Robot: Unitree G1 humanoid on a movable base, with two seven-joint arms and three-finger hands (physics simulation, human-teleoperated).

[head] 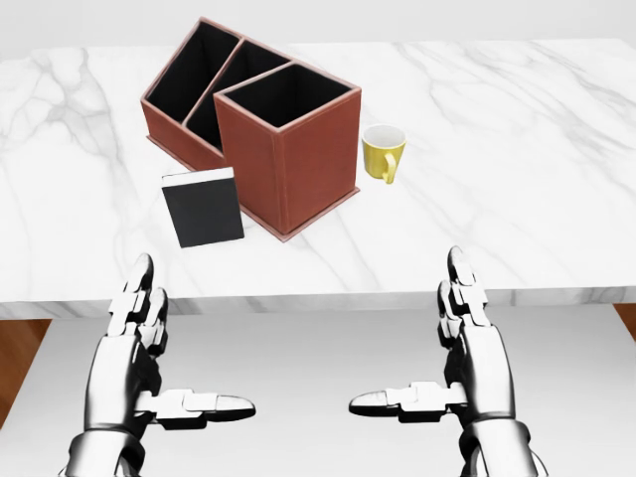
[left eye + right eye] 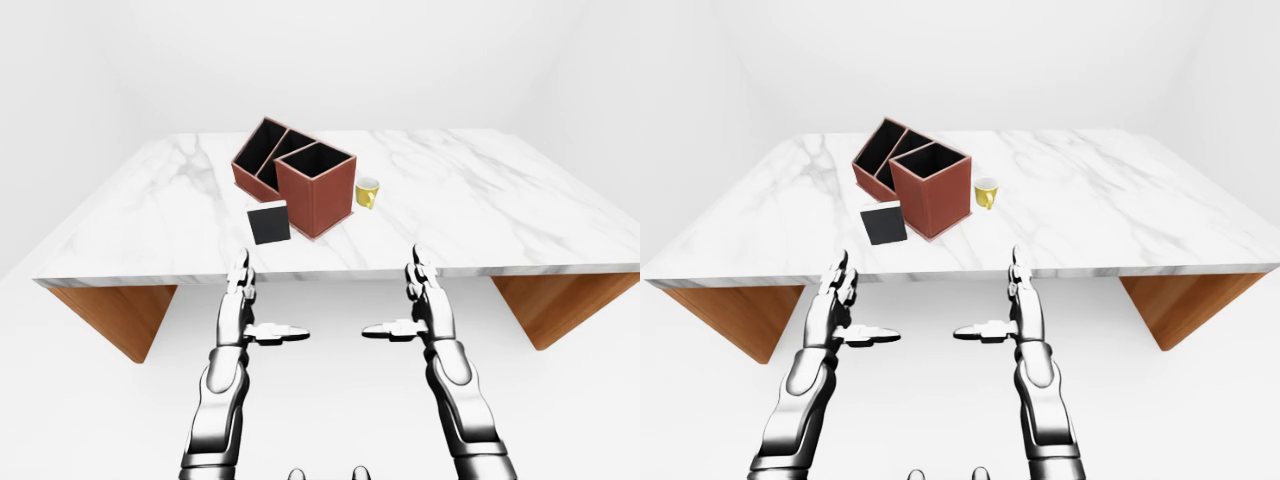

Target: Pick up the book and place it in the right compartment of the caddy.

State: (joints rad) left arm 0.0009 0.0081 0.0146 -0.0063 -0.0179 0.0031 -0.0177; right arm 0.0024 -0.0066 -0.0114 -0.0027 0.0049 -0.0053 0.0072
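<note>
Book (image 1: 203,207) beyond left robot hand (image 1: 139,343), untouched

From my seat all three views come through bright and evenly lit, with a soft white light and no single lamp I can place. The walls and floor wash out to near white, so their corners barely show. The marble tabletop (image 2: 470,210) reads clean, with no glare spots, and its grey veins stay crisp out to the edges. Shadows are faint: only a soft darkening under the tabletop's near lip. The caddy (image 1: 253,129) interiors go flat black, with no detail inside. The left robot hand (image 1: 139,348) and right robot hand (image 1: 467,348) carry sharp chrome-like highlights. I see no blur, noise or bending of straight edges.
</note>
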